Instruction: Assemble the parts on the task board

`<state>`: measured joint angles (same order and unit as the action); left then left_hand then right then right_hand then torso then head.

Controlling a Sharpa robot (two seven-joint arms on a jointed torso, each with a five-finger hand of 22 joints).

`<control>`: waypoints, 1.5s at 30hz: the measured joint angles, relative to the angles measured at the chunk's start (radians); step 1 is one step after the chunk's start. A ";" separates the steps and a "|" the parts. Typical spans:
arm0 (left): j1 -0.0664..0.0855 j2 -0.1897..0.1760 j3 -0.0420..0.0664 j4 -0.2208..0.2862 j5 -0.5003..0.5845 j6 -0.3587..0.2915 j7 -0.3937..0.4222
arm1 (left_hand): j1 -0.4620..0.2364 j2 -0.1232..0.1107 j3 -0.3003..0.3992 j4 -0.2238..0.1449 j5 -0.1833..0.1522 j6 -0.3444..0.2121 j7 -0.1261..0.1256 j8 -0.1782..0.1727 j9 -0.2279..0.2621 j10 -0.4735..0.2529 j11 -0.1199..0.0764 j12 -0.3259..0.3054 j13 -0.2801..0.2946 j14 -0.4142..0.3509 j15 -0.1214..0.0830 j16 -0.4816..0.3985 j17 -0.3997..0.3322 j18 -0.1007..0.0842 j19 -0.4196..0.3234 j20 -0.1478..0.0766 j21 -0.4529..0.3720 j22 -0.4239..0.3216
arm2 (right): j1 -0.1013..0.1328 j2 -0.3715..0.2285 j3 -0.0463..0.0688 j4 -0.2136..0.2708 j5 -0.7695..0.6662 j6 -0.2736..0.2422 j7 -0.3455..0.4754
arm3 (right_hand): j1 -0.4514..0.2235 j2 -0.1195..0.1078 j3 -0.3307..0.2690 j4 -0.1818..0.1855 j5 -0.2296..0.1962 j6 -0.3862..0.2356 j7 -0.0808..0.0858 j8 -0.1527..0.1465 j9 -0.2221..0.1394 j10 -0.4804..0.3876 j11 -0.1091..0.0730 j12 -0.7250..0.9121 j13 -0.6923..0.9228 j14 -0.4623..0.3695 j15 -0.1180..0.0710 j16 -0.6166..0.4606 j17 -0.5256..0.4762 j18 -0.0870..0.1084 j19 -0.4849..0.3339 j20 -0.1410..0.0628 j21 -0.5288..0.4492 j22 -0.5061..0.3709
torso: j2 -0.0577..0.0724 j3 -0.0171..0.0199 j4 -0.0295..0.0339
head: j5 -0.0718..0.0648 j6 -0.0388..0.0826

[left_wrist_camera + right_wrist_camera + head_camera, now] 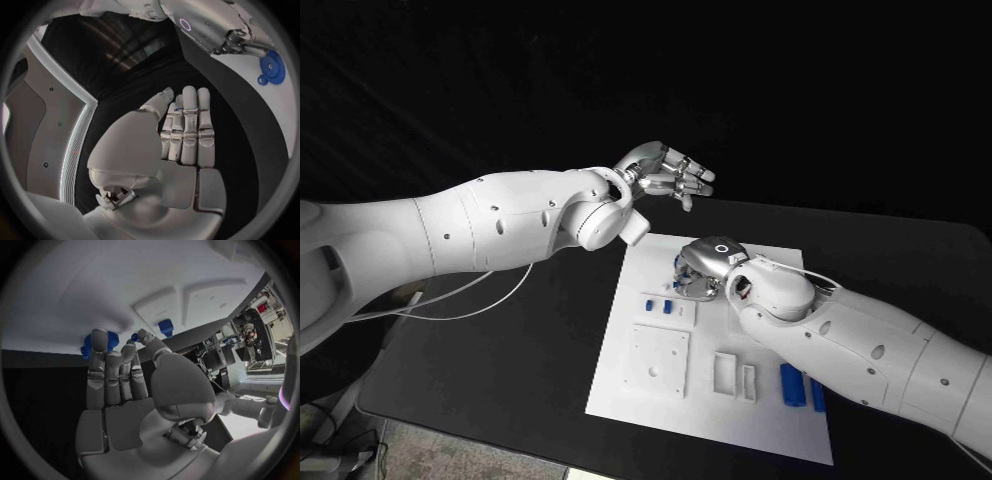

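- Head view: right hand fingers down on board's far edge; whether it's pinching a part is unclear.
- Left hand raised, fingers straight together, holding nothing.
- Blue parts loose near the right edge; assembly looks mostly undone.

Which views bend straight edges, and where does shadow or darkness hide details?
Both wrist views bend the white task board edges strongly; in the right wrist view the silver right hand casts a soft shadow on the board; in the head view the black table merges into dark surroundings.

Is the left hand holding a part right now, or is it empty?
Empty. The left hand hangs over the black table beside the task board, fingers straight and together, nothing in the palm.
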<state>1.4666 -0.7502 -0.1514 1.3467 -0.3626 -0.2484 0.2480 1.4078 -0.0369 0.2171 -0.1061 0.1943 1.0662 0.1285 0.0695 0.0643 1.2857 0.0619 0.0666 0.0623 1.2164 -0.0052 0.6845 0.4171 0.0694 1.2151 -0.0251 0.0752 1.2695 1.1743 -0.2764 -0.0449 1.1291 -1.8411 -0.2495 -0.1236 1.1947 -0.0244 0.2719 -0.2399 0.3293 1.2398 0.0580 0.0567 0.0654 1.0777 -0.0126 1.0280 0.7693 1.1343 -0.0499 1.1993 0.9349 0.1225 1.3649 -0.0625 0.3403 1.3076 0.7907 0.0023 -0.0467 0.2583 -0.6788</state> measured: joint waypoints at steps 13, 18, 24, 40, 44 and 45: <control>0.000 0.004 0.000 0.000 0.012 -0.007 0.000 | 0.000 0.000 0.000 0.000 0.000 0.000 0.000 0.000 0.000 0.000 0.000 0.000 0.000 0.000 0.000 0.000 -0.002 0.000 0.000 0.000 0.000 -0.003 | 0.000 0.012 -0.001 -0.006 -0.005 0.000 -0.002 | 0.000 0.000 0.003 0.003 0.000 0.000 0.000 0.003 0.001 0.000 0.000 0.000 0.000 0.000 0.000 0.000 0.000 0.000 0.000 0.000 0.000 0.000 | 0.000 0.0016 -0.0015 | 0.006 -0.001; 0.000 0.007 0.000 0.000 0.013 -0.007 0.000 | 0.000 0.000 0.000 0.000 0.000 0.000 0.000 0.000 0.000 0.000 0.000 0.000 0.000 0.000 0.000 0.000 -0.002 0.000 0.000 0.000 0.000 -0.003 | -0.001 0.016 -0.002 -0.008 -0.006 0.000 -0.002 | 0.000 0.000 0.003 0.003 0.000 -0.002 0.001 0.004 0.001 0.000 0.000 0.000 0.000 0.000 0.000 -0.005 0.000 0.000 0.000 0.000 0.000 0.000 | 0.000 0.0016 -0.0011 | 0.008 -0.002; 0.000 0.009 0.000 -0.001 0.014 -0.009 0.001 | 0.000 0.000 0.003 0.003 0.000 0.000 0.000 0.000 0.000 0.000 0.000 0.000 0.000 0.000 0.000 0.000 -0.002 0.000 0.000 0.000 0.000 -0.006 | -0.001 0.022 -0.002 -0.008 -0.007 0.000 -0.002 | 0.000 0.000 0.003 0.003 0.000 -0.002 0.002 0.004 0.000 0.000 0.000 0.000 0.000 0.000 0.000 -0.005 0.000 0.000 0.004 -0.003 -0.004 0.000 | 0.000 0.0014 -0.0009 | 0.011 -0.004; 0.000 0.010 0.000 0.000 0.016 -0.010 0.001 | 0.000 0.000 0.005 0.005 0.000 0.000 0.000 0.000 0.000 0.000 0.000 0.000 0.000 0.000 0.000 0.000 -0.003 0.000 0.000 0.000 0.000 -0.007 | -0.005 0.031 -0.003 -0.018 -0.010 0.000 -0.003 | 0.000 0.000 0.006 -0.001 0.000 -0.002 0.002 0.004 0.000 0.000 0.000 0.000 0.000 0.000 0.000 -0.005 -0.001 0.000 0.004 -0.003 -0.004 0.000 | 0.000 0.0023 -0.0015 | 0.018 -0.008; 0.000 0.011 0.000 0.000 0.016 -0.010 0.001 | 0.000 0.000 0.005 0.005 0.000 0.000 0.000 0.000 0.000 0.000 0.000 0.000 0.000 0.000 0.000 0.000 -0.002 0.000 0.000 0.000 0.000 -0.007 | -0.005 0.032 -0.003 -0.018 -0.010 0.000 -0.003 | 0.000 0.000 0.006 0.000 0.000 -0.002 0.002 0.004 0.000 0.000 0.000 0.000 0.000 0.000 0.000 -0.005 -0.001 0.000 0.004 -0.003 -0.004 0.000 | 0.000 0.0029 -0.0022 | 0.019 -0.009; 0.000 0.011 0.000 0.001 0.016 -0.010 0.001 | 0.000 0.000 0.005 0.005 0.000 0.000 0.000 0.000 0.000 0.000 0.000 0.000 0.000 0.000 0.000 0.000 -0.003 0.000 0.000 0.000 0.000 -0.007 | -0.005 0.032 -0.003 -0.019 -0.010 0.000 -0.003 | 0.000 0.000 0.006 0.000 0.000 -0.002 0.002 0.004 0.000 0.000 0.000 0.000 0.000 0.000 0.000 -0.005 -0.001 0.000 0.004 -0.003 -0.004 0.000 | 0.000 0.0028 -0.0022 | 0.019 -0.009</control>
<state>1.4667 -0.7392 -0.1512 1.3472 -0.3463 -0.2581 0.2490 1.4078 -0.0369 0.2226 -0.1006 0.1942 1.0663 0.1285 0.0695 0.0643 1.2857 0.0619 0.0666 0.0623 1.2164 -0.0053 0.6845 0.4146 0.0693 1.2151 -0.0251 0.0753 1.2622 1.1696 -0.2440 -0.0476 1.1105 -1.8514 -0.2494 -0.1263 1.1947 -0.0244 0.2776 -0.2404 0.3291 1.2379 0.0598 0.0605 0.0653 1.0776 -0.0125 1.0281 0.7690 1.1343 -0.0499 1.1945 0.9340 0.1226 1.3685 -0.0659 0.3366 1.3076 0.7909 0.0051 -0.0489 0.2768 -0.6876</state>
